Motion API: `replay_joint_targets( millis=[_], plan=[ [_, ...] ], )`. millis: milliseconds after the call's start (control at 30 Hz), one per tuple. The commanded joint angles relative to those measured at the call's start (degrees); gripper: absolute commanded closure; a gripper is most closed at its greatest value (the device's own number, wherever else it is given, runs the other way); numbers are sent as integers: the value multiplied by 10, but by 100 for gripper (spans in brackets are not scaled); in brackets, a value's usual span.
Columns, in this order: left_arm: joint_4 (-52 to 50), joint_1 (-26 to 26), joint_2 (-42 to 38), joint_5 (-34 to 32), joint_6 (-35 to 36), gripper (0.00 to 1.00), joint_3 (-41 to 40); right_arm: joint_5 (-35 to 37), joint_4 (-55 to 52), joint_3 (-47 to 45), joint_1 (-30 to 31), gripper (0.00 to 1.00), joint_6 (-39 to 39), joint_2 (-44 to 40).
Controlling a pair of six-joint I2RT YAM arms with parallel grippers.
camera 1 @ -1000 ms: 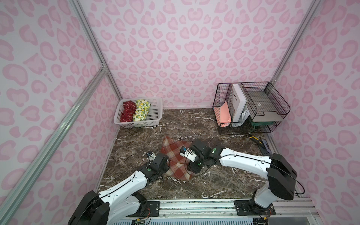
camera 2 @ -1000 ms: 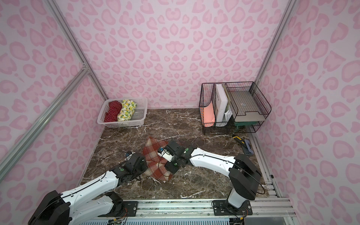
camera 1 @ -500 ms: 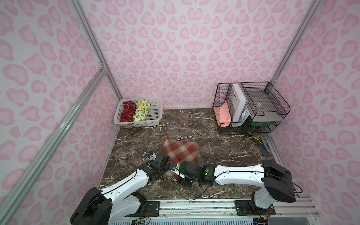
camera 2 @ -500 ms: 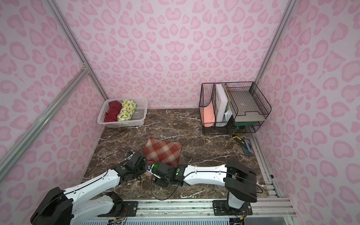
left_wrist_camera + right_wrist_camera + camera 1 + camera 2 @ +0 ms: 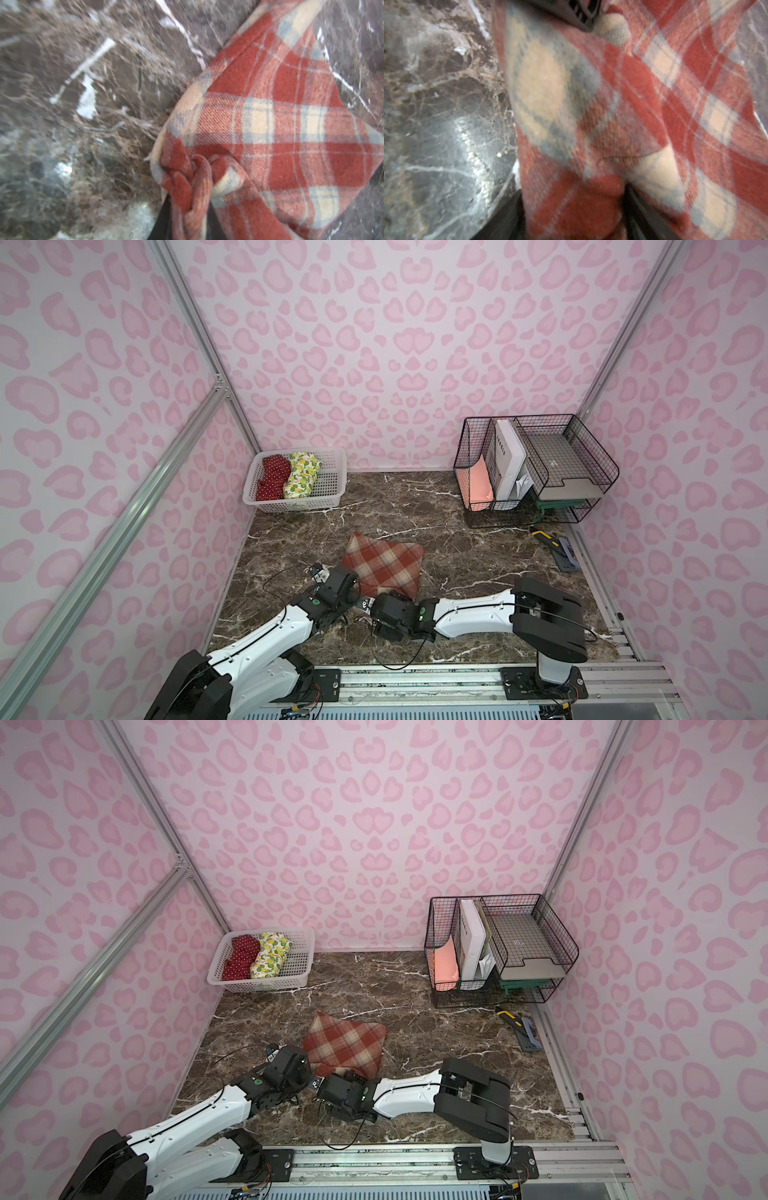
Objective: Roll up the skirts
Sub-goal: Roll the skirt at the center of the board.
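At the upper left of the table [image 5: 457,531], the white basket [image 5: 299,502] holds the red dotted skirt [image 5: 272,479] and the lemon skirt [image 5: 302,475]. They are rolled and lie side by side, so two of the three look done. In the lower middle of both top views the plaid skirt [image 5: 384,564] lies spread on the table, not yet rolled. The left gripper [image 5: 187,220] is pinched narrow on a bunched corner of it. Just to the right, the right gripper [image 5: 575,218] has its jaws wide with a thick fold of plaid between them. Whether they pinch it I cannot tell. Rolling the plaid remains.
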Motion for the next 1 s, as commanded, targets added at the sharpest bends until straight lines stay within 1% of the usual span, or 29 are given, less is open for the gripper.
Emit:
replay_joint_targets(
  millis=[0, 33, 100, 167, 200, 233, 267, 300, 333, 367, 400, 467, 533, 567, 600, 667, 700, 733, 767, 800, 833, 867, 900, 967],
  plan=[
    [-12, 0, -3, 37, 21, 100, -4, 19, -148, -5, 0, 44, 44, 30],
    [-8, 0, -2, 40, 21, 100, -6, 22, -154, -4, 1, 52, 45, 33],
    [-3, 3, -1, 47, 25, 100, -5, 29, -170, 3, 0, 77, 42, 41],
    [-2, 5, -1, 53, 30, 100, -2, 17, -181, 10, 0, 96, 30, 47],
    [-3, 7, -4, 57, 35, 100, 0, 3, -186, 16, 0, 100, 25, 45],
    [-7, 10, -7, 61, 41, 100, 3, -20, -186, 17, 0, 100, 17, 40],
    [-22, 14, -12, 60, 44, 100, 9, -64, -190, 21, -2, 100, 9, 31],
    [-43, 19, -20, 55, 49, 90, 18, -116, -195, 27, -7, 100, 7, 20],
    [-61, 25, -31, 52, 55, 69, 24, -170, -203, 34, -14, 100, 9, 10],
    [-87, 34, -48, 47, 59, 53, 31, -242, -213, 42, -24, 100, 11, -2],
    [-110, 41, -73, 39, 64, 43, 36, -312, -217, 44, -35, 100, 16, -19],
    [-145, 47, -132, 17, 77, 26, 36, -453, -218, 48, -63, 100, 24, -45],
    [-169, 51, -192, -1, 83, 13, 29, -547, -222, 57, -91, 100, 35, -53],
    [-177, 51, -227, -8, 83, 12, 22, -595, -228, 66, -110, 100, 34, -47],
    [-181, 52, -253, -11, 81, 11, 14, -621, -230, 75, -124, 100, 35, -40],
    [-197, 52, -303, -13, 70, 11, -3, -694, -241, 96, -156, 100, 10, -14],
    [-206, 52, -318, -13, 64, 11, -8, -701, -243, 111, -169, 100, 11, 3],
    [-211, 52, -332, -10, 62, 11, -12, -689, -259, 141, -185, 100, 15, 28],
    [-218, 52, -341, -9, 60, 12, -14, -693, -270, 166, -198, 100, 16, 54],
    [-224, 52, -347, -9, 57, 12, -13, -716, -272, 184, -208, 100, 5, 78],
    [-226, 52, -350, -6, 57, 12, -11, -722, -281, 205, -213, 100, -7, 99],
    [-226, 52, -352, -3, 59, 12, -10, -677, -307, 230, -214, 100, -11, 131],
    [-226, 52, -351, -1, 60, 12, -6, -666, -338, 253, -213, 100, -26, 161],
    [-226, 52, -346, 4, 65, 12, 1, -657, -335, 253, -217, 100, -29, 195]
  ],
)
